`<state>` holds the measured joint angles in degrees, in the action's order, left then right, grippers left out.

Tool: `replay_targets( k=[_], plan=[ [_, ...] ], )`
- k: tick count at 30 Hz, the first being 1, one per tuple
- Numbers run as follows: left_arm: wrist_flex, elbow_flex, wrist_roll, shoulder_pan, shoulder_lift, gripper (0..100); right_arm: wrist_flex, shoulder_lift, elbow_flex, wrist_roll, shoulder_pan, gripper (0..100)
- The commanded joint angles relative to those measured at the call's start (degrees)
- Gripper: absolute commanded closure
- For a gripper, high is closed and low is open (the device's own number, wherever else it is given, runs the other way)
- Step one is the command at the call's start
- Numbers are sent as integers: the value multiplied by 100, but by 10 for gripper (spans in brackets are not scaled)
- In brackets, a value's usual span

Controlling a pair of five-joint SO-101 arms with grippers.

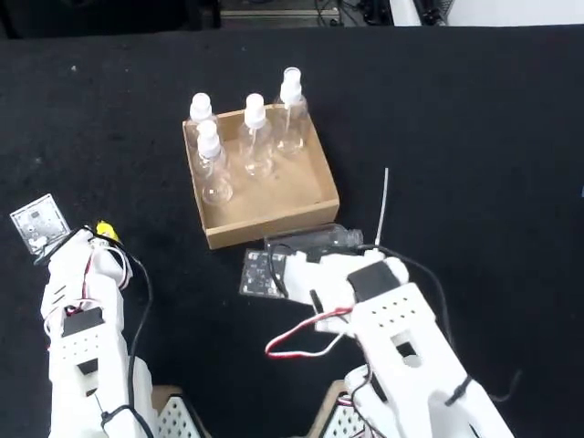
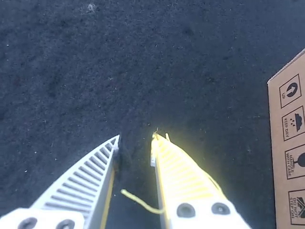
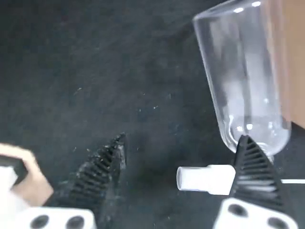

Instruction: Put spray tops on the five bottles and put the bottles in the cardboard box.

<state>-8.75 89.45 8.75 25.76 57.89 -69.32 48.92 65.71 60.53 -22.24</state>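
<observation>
- Right claw (image 3: 183, 138): gaping wide, gripping nothing, hanging low over the table. Bracketing the loose spray top (image 3: 205, 179), which is lying close against one black finger (image 3: 255, 167).
- Left claw (image 2: 136, 137): parting only narrowly, holding nothing, pointing down at bare black cloth (image 2: 95, 57). Sitting at lower left of the high frame, well apart from the cardboard box (image 1: 265, 228).
- Counting four bottles (image 1: 255, 137) standing upright in the box at upper centre of the high frame, each wearing a white top. Judging those four done.
- Finding the fifth bottle (image 3: 243, 71) lying on its side on the cloth at centre of the high frame, just in front of the box's near wall. Looking uncapped, though the neck is hiding behind the black finger in the right wrist view.
- Noting a thin white dip tube (image 1: 384, 205) lying on the cloth to the right of the box, apparently belonging to the loose top.
- Judging what is left: fitting that top onto the last bottle, then standing the bottle in the box. Bare floor showing in the box's near half.
- Right arm (image 1: 401, 347): stretching from the lower edge toward frame centre, wrist bending down over the lying bottle.
- Left arm (image 1: 82, 338): folding short along the lower left edge.
</observation>
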Motion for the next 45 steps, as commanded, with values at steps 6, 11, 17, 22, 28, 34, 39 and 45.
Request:
replay_targets(
  k=[6,11,17,22,28,34,39,45],
  plan=[
    [132,-75,-62,-75,88,905,510,189,-215,-316,-79,674],
    [132,-75,-62,-75,88,905,1143,-769,-338,-334,-70,674],
    [132,-66,-70,-75,88,905,1495,-1499,-804,-308,246,671],
    [132,-66,-70,-75,88,905,1459,-1842,-734,35,237,673],
    [132,-66,-70,-75,88,905,1275,-1877,-470,273,246,673],
    [132,-66,-70,-75,88,905,-369,-1218,-927,255,-9,673],
    [132,-66,-70,-75,88,905,-519,-892,-1209,-844,-141,673],
    [132,-66,-70,-75,88,905,79,-901,-1270,-2725,-220,671]
  ],
)
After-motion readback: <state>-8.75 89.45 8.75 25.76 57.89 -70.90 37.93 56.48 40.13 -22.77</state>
